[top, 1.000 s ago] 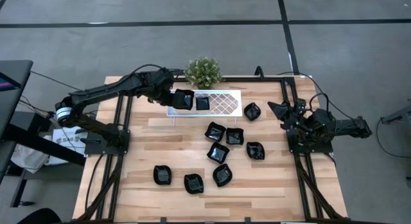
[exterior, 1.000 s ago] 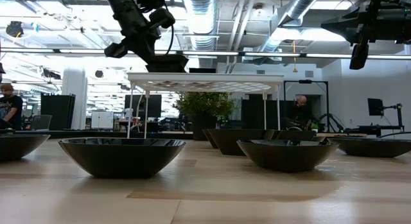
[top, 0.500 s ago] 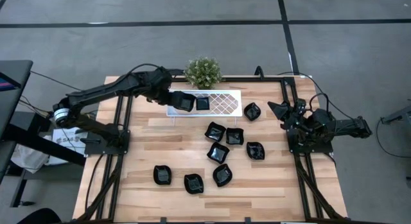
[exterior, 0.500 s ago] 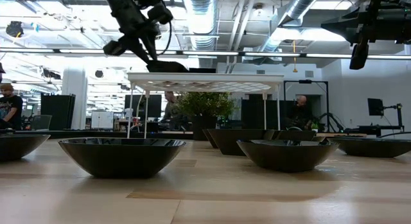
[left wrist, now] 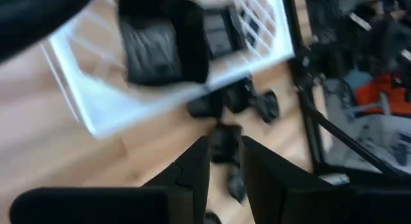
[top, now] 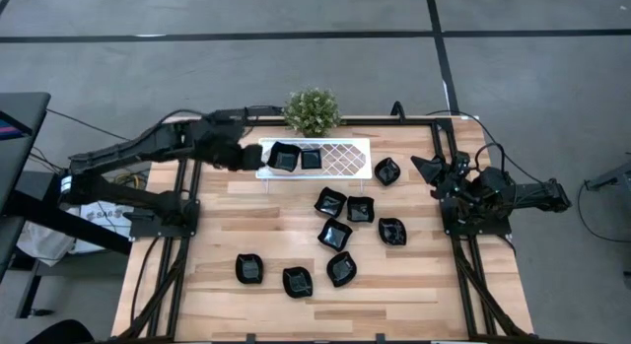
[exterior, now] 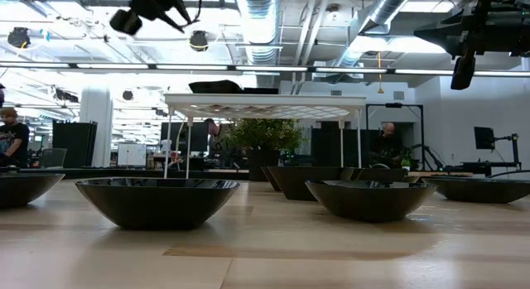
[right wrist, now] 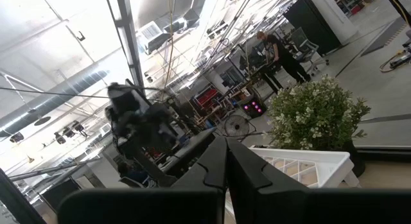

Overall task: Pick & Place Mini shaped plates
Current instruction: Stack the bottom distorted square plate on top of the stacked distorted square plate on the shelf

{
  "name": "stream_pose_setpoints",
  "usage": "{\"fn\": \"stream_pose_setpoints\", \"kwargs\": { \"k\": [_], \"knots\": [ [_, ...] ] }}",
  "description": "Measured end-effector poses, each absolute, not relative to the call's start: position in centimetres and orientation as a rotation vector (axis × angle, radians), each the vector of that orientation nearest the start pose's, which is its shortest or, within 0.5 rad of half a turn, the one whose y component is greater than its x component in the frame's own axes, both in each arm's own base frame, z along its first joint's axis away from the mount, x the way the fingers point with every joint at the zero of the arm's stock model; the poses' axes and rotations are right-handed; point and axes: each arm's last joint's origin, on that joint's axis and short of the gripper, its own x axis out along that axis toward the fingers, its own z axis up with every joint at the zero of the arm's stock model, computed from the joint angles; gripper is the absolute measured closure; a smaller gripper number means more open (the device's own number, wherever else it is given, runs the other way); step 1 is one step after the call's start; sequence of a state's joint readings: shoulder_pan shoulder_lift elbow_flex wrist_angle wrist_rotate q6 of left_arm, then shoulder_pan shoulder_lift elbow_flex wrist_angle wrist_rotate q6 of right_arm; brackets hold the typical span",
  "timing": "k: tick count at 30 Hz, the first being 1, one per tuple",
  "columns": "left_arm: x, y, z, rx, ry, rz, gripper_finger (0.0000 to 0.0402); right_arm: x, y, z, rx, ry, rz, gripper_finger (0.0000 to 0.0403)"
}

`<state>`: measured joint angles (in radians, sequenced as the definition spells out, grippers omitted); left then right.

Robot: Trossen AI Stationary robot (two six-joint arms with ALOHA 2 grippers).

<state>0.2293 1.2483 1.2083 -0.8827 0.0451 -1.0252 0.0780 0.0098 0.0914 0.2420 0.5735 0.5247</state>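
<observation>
Two black mini plates (top: 284,157) (top: 311,159) lie with their bottoms on the left end of the white lattice tray (top: 345,159). The left one (left wrist: 157,47) shows large in the left wrist view. Several more black plates (top: 334,234) lie scattered on the wooden table nearer the front. My left gripper (top: 251,155) (left wrist: 225,163) hovers just off the tray's left end, open, with nothing between its fingers. My right gripper (top: 422,169) (right wrist: 226,153) waits shut at the table's right edge, raised and pointing toward the tray.
A small green potted plant (top: 313,110) stands behind the tray at the far edge. The tray stands raised on thin white legs (exterior: 189,140). One plate (top: 386,171) sits just right of the tray. Black frame rails (top: 187,186) run along both sides of the table.
My left gripper has let go of the plate at the tray's left end, then drawn back toward the table's left edge and risen. The plate has stayed where it was set, next to the other plate on the tray.
</observation>
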Motion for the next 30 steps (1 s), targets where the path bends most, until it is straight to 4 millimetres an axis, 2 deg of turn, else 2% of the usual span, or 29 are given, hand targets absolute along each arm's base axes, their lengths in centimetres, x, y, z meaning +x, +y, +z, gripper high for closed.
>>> {"fn": "stream_pose_setpoints", "kwargs": {
  "k": [5,10,14,17,23,30],
  "knots": [
    [23.8,1.0,32.7,-1.164,0.786,0.63,0.0316,8.4,-0.9,21.5,0.614,-0.433,-0.4,0.0403],
    [24.1,-2.5,32.3,-1.228,0.773,0.67,0.0316,8.4,-0.9,21.5,0.614,-0.433,-0.4,0.0403],
    [24.8,-5.0,31.4,-1.24,0.804,0.682,0.0316,8.4,-0.9,21.5,0.614,-0.432,-0.4,0.0403],
    [26.0,-6.6,30.1,-1.243,0.835,0.677,0.0316,8.4,-0.9,21.5,0.614,-0.432,-0.4,0.0403],
    [29.8,-8.4,26.8,-1.225,0.846,0.641,0.0316,8.4,-0.9,21.5,0.611,-0.427,-0.376,0.0403],
    [34.0,-8.1,23.0,-1.237,0.83,0.589,0.0316,8.4,-0.9,21.5,0.611,-0.425,-0.374,0.0403]
  ]
}}
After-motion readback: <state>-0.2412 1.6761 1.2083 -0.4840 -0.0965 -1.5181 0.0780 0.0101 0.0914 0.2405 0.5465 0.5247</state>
